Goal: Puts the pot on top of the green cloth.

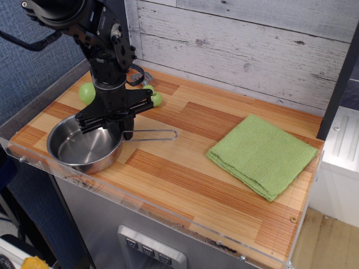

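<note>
Single view. We list a shallow round shiny steel pot with wire loop handle at the front left of the wooden bench; a light green folded ribbed cloth well apart at right; a black gripper over the pot's far rim, its jaws closed; small green round toys behind.

Whitewashed plank wall, wooden counter

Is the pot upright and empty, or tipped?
Upright and empty: the pot sits flat on the wooden counter, its open side up and bare steel inside.
</note>
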Tool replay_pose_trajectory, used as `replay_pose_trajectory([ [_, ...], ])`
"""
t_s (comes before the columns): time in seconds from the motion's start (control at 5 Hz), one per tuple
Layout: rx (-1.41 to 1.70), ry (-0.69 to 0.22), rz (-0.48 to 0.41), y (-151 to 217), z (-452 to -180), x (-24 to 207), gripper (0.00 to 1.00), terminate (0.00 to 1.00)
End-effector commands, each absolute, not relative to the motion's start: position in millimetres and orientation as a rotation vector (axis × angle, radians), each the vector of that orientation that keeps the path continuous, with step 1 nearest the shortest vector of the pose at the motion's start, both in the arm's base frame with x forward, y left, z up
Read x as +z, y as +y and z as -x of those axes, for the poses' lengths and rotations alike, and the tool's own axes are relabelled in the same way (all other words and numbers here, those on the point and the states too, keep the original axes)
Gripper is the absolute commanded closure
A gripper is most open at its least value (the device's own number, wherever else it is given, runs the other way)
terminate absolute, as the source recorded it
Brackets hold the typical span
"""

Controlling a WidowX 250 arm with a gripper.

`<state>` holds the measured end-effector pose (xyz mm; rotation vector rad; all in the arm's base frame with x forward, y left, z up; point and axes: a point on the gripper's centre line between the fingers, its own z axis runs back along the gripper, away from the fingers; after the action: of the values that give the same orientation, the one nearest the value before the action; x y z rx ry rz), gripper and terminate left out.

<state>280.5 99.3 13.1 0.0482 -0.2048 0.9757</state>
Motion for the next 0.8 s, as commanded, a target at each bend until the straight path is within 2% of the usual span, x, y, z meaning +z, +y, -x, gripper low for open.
replay_pose_trajectory([
  [0.0, 0.882, -0.280, -0.061, 98, -295, 43, 1.00, 0.00],
  [0.2, 0.820, -0.300, -0.061, 88, -308, 54, 1.00, 0.00],
  [0.6, 0.597, -0.339, -0.010, 42, -331, 73, 1.00, 0.00],
])
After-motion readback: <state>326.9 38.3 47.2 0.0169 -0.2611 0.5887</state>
